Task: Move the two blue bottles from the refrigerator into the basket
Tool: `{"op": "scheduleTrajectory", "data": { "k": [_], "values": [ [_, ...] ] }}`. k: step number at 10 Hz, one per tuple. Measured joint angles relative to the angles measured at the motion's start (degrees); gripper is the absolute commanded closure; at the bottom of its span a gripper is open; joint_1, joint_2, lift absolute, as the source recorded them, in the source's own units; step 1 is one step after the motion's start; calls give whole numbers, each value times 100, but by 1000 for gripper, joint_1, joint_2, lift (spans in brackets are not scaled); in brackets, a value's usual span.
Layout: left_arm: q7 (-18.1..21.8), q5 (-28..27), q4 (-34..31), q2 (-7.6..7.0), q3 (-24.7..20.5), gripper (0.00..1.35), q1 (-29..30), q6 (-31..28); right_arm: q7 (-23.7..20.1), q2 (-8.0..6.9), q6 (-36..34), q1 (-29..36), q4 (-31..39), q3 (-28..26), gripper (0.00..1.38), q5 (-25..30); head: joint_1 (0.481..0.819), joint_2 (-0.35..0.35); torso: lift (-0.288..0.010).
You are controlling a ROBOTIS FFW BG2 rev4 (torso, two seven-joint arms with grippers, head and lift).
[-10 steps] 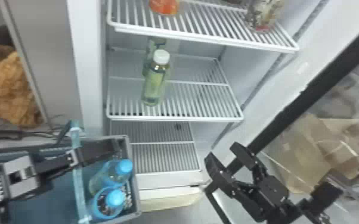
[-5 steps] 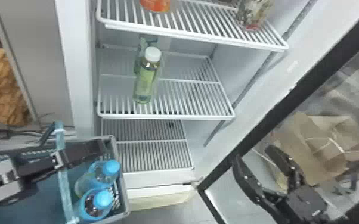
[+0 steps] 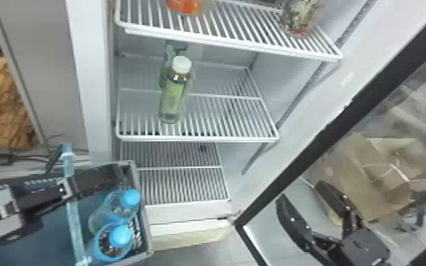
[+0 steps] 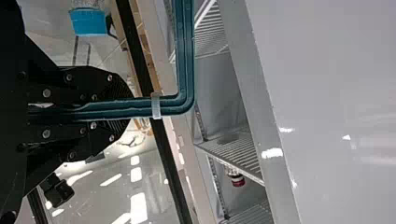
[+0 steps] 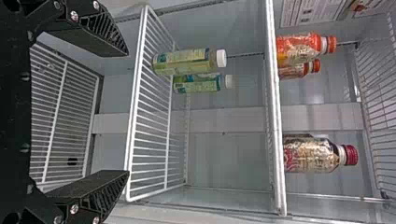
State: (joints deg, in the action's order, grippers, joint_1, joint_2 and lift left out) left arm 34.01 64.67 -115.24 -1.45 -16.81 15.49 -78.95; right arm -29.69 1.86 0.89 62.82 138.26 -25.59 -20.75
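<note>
Clamped shut around the dark teal handle [image 4: 186, 56], the left gripper [image 4: 127, 108] grips nothing else, and the basket [image 3: 145, 215] hangs in front of the refrigerator [image 3: 95, 88].Gripping the teal handle [image 4: 186, 56] between its closed-up fingers, the left gripper [image 4: 127, 108] has the basket [image 3: 145, 215] in front of the refrigerator [image 3: 95, 88]. Inside the basket, near its right end in the head view, are the first blue bottle [image 3: 109, 247] and, just beside it, the second blue bottle [image 3: 127, 200], both with their caps facing up. The right gripper [image 3: 300, 190] is farther over to the right, by the black door frame [image 3: 311, 157], with its fingers wide apart and nothing between them. Over the last second it has shifted right relative to the shelves, away from the basket, while both bottles have stayed inside. That makes the transfer look complete; what remains is probably to draw the right arm clear and keep the basket steady. The door frame seems the likeliest thing to get bumped, and a tilt of the handle could make the bottles slide. Farther in, a green bottle [image 3: 175, 95] with a white cap stands on the middle shelf [image 3: 198, 139], with another just behind it. On the upper shelf [image 3: 233, 42] are orange bottles [image 5: 299, 49] and a red-capped bottle [image 5: 310, 154]; none of these belongs to the task.
</note>
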Motion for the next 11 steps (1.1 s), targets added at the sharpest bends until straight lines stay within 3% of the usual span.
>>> {"op": "scheduleTrajectory", "data": {
  "k": [11],
  "values": [
    [-13,12,-1,2,15,1188,12,20,7,8,-184,31,37,-11,170,-50,695,-350,-216]
  ]
}}
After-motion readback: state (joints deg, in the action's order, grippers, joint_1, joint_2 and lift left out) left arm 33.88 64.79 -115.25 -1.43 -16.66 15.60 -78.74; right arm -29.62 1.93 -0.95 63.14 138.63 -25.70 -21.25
